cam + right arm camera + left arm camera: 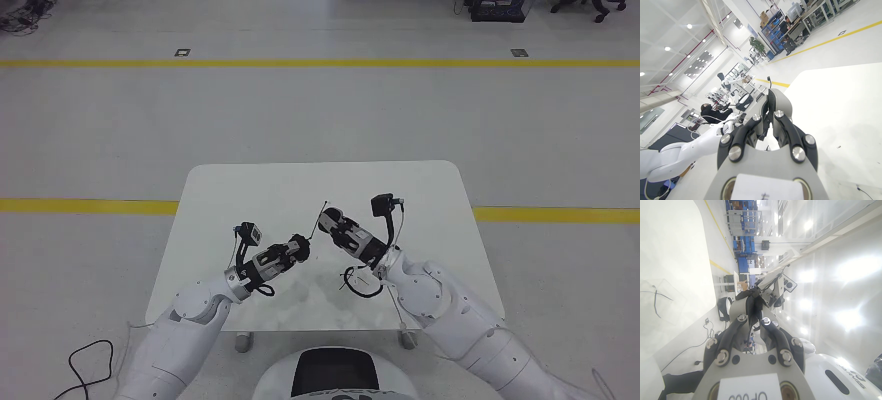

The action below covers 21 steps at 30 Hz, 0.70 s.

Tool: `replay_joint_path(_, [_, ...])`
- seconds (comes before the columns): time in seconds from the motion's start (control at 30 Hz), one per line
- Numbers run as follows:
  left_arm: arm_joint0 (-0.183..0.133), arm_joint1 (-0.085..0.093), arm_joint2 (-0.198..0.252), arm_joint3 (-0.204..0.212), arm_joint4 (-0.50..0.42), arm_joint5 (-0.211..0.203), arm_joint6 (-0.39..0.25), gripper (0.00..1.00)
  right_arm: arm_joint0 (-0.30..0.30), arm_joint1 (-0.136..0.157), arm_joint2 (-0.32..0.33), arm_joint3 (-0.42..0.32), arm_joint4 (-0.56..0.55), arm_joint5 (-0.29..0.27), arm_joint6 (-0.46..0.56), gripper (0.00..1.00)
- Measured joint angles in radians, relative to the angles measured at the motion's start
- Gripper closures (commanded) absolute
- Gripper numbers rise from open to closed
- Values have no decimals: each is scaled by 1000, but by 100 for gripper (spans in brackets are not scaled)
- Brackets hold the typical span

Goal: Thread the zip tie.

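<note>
Holding the zip tie (318,222) above the middle of the desk (250,195), the right tool (328,220) has its pads closed flat on the strap. In the right wrist view the tie's small head end (769,79) sticks out just past the fingertips, and the fingers (779,102) stand narrow with no gap at the pads.

Left tool (303,243): raised off the desk, tip to tip with the right tool and just beside it. In the top view the tie runs as a thin black line from the right tool's tip down to the left tool's tip. In the left wrist view the dark pads (751,306) are pressed together. A thin black strand passes back between the fingers and looks like the strap. State noted as closed on the tie, narrow.

Both tools are tilted toward each other, and the tie hangs in the air between them, clear of the desk surface.

Also on the desk, seen from the left wrist: a clear plastic piece (672,289), tray or sheet, cannot tell which, with a few black strands (656,302) lying crossed on it. Yellow floor line (90,205) runs behind the desk.
</note>
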Motion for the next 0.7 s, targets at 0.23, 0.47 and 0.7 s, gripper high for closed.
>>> replay_joint_path(0.23, [0, 0, 0, 0, 0, 0, 0, 100, -5, 0, 4, 0, 0, 0, 6, 100])
replay_joint_path(0.47, [0, 0, 0, 0, 0, 0, 0, 100, -4, -2, 3, 4, 3, 0, 13, 100])
replay_joint_path(0.7, [0, 0, 0, 0, 0, 0, 0, 100, -2, -5, 0, 10, 3, 0, 16, 100])
